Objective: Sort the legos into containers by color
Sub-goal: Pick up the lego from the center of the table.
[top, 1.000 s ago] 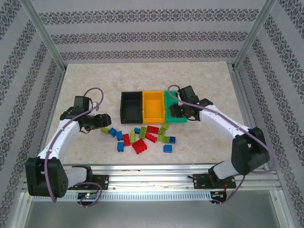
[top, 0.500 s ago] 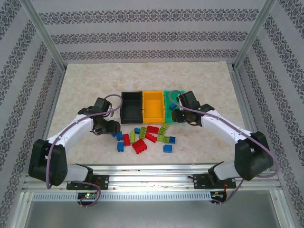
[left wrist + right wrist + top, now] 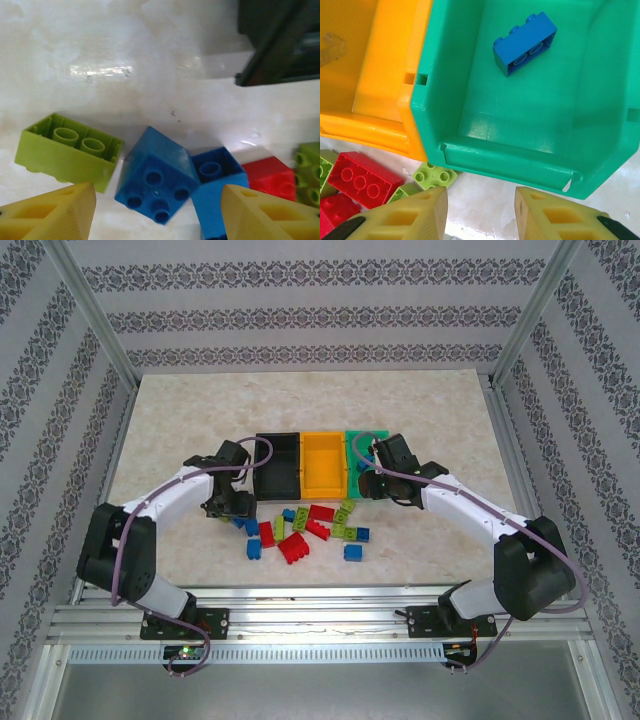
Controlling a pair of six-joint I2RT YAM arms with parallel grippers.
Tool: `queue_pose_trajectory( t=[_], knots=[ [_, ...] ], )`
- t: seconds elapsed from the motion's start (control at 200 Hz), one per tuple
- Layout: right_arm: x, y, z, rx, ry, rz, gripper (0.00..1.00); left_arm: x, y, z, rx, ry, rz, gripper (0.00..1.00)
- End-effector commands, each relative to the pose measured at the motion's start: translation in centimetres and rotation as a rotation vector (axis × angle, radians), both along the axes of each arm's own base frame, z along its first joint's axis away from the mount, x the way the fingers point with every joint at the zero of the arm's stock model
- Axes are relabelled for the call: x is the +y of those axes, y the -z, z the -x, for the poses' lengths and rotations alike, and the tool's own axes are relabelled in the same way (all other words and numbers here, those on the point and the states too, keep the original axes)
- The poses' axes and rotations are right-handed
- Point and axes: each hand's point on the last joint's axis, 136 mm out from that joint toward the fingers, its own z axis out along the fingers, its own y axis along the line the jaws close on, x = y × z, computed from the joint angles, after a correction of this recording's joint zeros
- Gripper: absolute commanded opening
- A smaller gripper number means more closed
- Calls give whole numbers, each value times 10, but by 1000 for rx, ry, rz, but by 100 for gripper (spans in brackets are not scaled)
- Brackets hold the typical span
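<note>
left gripper (image 3: 157, 220): released; its yellow fingers (image 3: 52, 215) stand apart, low over the table (image 3: 180, 430), just by the near left corner of the black bin (image 3: 259, 470), and clamp nothing.
between the left fingers: a blue square brick (image 3: 157, 180) lies tipped on its side, and a second blue brick (image 3: 217, 172) touches it on the right of the left wrist view.
beside these two: a lime green brick (image 3: 67, 150) lies upside down on the left of that view, and a red brick (image 3: 270, 175) lies on the right.
right gripper (image 3: 480, 215): released as well; its fingers are apart with only bare table between them, and it hovers at the near edge of the green bin (image 3: 470, 75).
green bin content: one long blue brick (image 3: 525, 42) lies on the floor of the bin, toward the far wall.
orange bin (image 3: 385, 70): it stands in the middle of the row and touches the green bin on one side and the black bin on the other.
near rim of the bins: a lime square brick (image 3: 436, 175) lies just beside the green bin's near corner, and a long red brick (image 3: 362, 177) lies next to it, under the orange bin's edge.
loose legos (image 3: 300, 530): red, blue and lime bricks lie mixed on the table in front of the three bins, between the two grippers.
</note>
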Motion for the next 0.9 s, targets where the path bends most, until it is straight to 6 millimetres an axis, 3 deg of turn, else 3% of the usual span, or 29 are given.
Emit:
queue_pose_trajectory(
  t=[0.0, 0.175, 0.5, 0.675, 0.894],
  knots=[
    [0, -1, 1, -18, 3, 1, 41, 4, -5, -7, 1, 25, -60, 67],
    [-2, -1, 2, -21, 7, 11, 41, -4, 3, -3, 46, 55, -51, 59],
    [-2, 1, 3, -17, 7, 8, 41, 6, 9, 24, 86, 53, -66, 58],
    [-1, -3, 1, -31, 5, 8, 41, 12, 3, 19, 63, 46, -103, 59],
    [-2, -4, 2, -33, 4, 9, 41, -9, 21, 8, 118, 56, -20, 58]
  ],
)
